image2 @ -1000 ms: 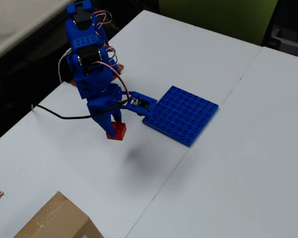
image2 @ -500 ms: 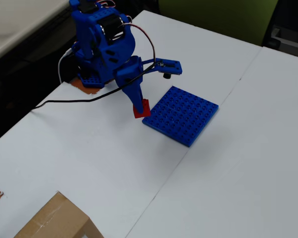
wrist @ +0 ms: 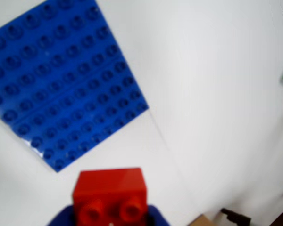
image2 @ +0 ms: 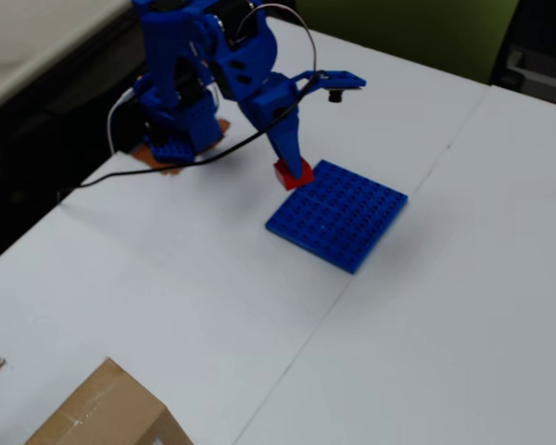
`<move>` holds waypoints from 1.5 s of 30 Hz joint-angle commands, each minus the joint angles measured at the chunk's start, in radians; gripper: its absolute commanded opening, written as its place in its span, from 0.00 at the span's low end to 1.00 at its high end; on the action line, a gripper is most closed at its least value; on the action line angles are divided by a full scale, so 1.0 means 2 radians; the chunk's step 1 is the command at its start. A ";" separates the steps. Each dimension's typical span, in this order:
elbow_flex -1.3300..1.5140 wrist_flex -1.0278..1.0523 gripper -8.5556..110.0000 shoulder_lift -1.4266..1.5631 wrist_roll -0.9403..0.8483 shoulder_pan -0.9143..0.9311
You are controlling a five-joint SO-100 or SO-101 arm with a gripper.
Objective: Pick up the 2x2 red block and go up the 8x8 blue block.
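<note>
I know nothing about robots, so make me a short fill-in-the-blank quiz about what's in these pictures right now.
1. The gripper holds a small block coloured ____.
2. The flat studded plate on the table is coloured ____.
3. In the overhead view, the bottom left corner shows a ____ box.
4. In the wrist view, the plate lies ____ the held block in the picture.

Missing words: red; blue; cardboard; above
</note>
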 commanded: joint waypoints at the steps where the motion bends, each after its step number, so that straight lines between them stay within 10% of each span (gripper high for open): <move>1: -0.029 0.002 0.08 0.023 -0.012 -0.021; 45: -0.085 -0.017 0.08 -0.100 -0.119 -0.097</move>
